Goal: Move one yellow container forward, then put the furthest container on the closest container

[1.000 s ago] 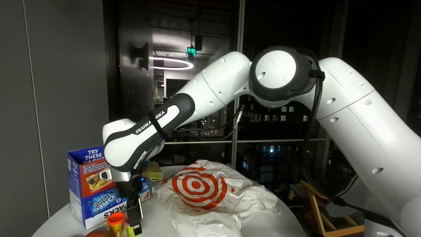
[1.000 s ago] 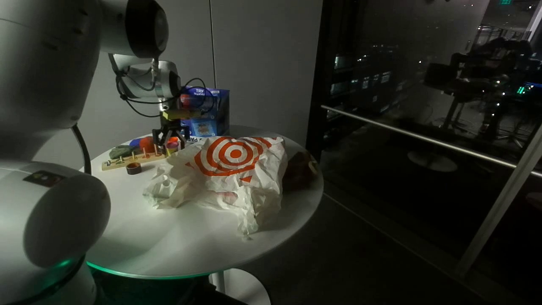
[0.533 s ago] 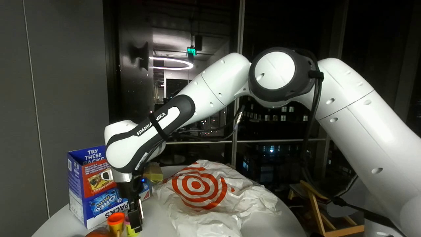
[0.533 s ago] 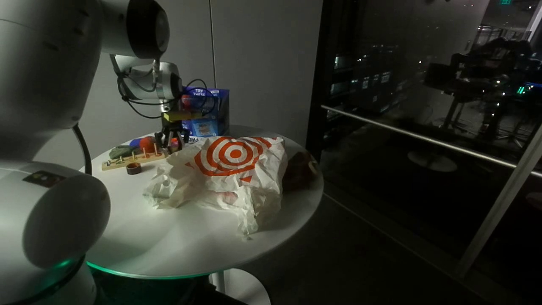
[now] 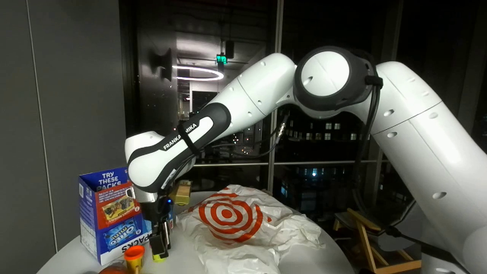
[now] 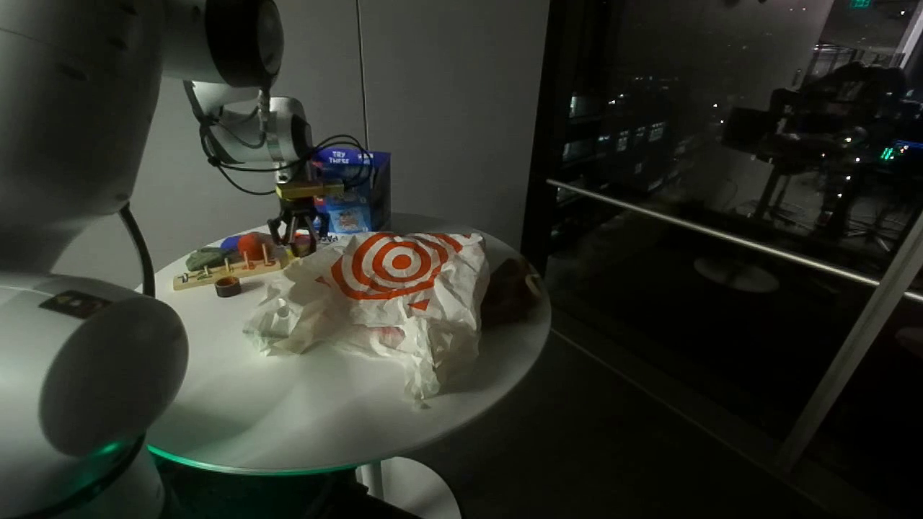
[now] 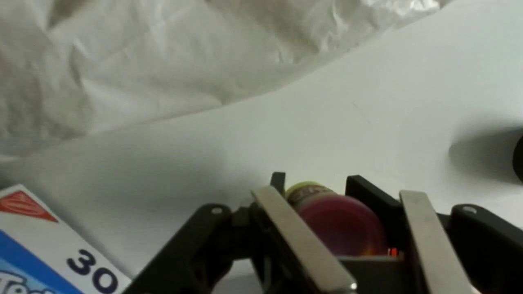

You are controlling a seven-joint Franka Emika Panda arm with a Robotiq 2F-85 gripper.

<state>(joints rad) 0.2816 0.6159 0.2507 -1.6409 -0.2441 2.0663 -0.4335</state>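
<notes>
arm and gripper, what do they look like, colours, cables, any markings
The arm is white and rounded with dark grey sections, black cables, and lettering reading FRANKA and MIKA, split by a black strap. The gripper is black, its jointed fingers bearing pale flat strips. A yellow block and a small blue light show above it.

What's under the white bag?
The table shows around the edges of the white bag. Anything beneath its middle is covered, so I can't tell what, if anything, is there.
</notes>
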